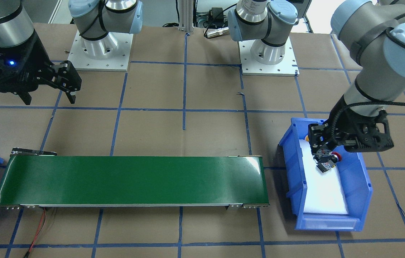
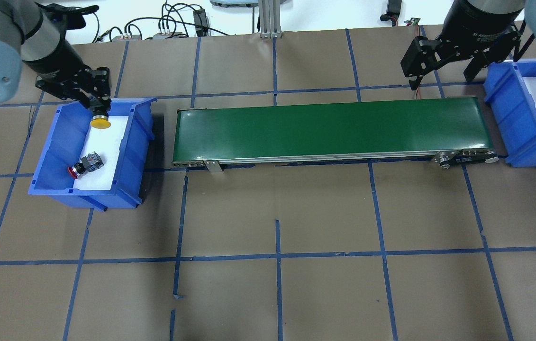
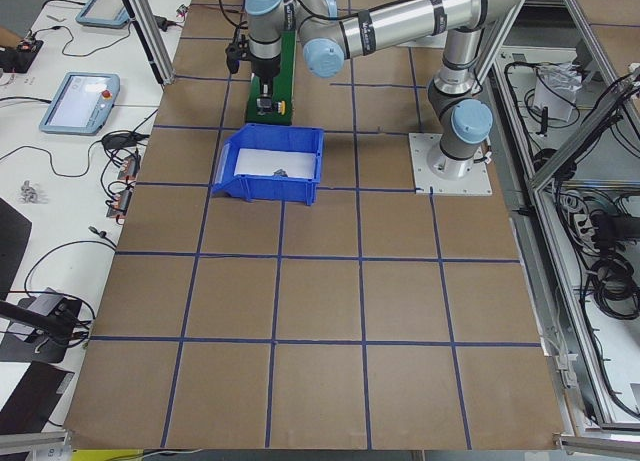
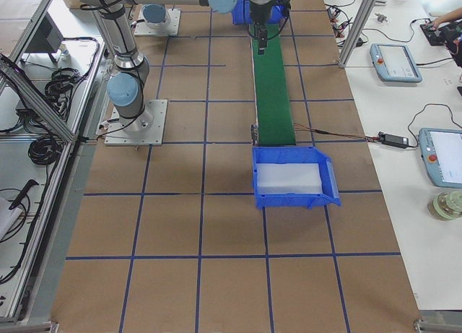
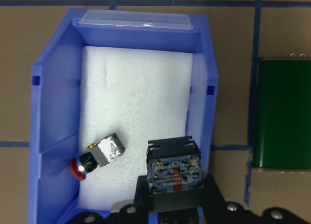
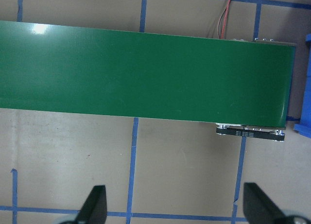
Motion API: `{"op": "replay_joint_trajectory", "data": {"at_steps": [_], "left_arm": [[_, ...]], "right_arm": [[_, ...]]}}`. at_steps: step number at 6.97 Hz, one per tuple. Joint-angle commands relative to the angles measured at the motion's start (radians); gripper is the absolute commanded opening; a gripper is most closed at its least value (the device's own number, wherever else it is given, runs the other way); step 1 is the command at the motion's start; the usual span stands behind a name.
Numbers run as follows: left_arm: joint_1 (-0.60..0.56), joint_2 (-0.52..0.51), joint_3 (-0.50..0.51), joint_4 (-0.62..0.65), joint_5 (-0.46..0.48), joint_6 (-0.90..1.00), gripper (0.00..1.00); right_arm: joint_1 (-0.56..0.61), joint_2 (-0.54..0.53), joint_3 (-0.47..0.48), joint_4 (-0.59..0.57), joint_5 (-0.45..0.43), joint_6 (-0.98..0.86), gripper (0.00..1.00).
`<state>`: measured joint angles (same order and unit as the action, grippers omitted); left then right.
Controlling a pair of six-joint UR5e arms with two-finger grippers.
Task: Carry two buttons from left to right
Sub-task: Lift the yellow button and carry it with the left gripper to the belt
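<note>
My left gripper [image 2: 98, 110] is shut on the yellow button [image 2: 100, 123] and holds it, cap sideways, just above the far end of the left blue bin [image 2: 45, 161]. In the left wrist view the button's contact block [image 5: 173, 173] sits between the fingers. The red button [image 2: 86, 165] lies on its side on the white foam in that bin, and also shows in the left wrist view [image 5: 97, 156]. My right gripper [image 2: 440, 75] is open and empty, hovering by the right end of the green conveyor [image 2: 334, 128].
A second blue bin [image 2: 523, 113] with white foam stands at the conveyor's right end; no button shows in it. The belt [image 6: 146, 73] carries nothing. Red wires [image 1: 37, 233] trail from the conveyor's right end. The brown table has blue tape lines.
</note>
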<state>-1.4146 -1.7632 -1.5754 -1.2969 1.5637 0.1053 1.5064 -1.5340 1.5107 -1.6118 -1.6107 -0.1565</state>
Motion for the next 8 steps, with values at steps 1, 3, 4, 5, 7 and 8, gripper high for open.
{"op": "replay_joint_trajectory", "data": {"at_steps": [1,3,4,5,7,8], "left_arm": [[-0.133,-0.059,0.012,0.031,0.001,-0.192,0.10],[-0.223,-0.193,0.028,0.170,0.004,-0.321,0.10],[-0.265,-0.243,0.031,0.217,0.006,-0.349,0.10],[-0.282,-0.261,0.031,0.225,0.003,-0.383,0.11],[-0.288,-0.262,0.015,0.223,0.004,-0.385,0.99],[-0.288,-0.253,0.008,0.222,0.004,-0.385,1.00]], "right_arm": [[0.000,0.000,0.000,0.001,0.000,0.000,1.00],[0.000,0.000,0.017,0.000,-0.002,-0.002,1.00],[0.000,-0.008,0.034,-0.007,0.000,-0.002,1.00],[-0.002,-0.008,0.036,-0.010,0.000,-0.002,1.00],[-0.002,-0.006,0.036,-0.010,0.000,-0.002,1.00],[-0.002,-0.006,0.036,-0.008,0.000,0.000,1.00]]}}
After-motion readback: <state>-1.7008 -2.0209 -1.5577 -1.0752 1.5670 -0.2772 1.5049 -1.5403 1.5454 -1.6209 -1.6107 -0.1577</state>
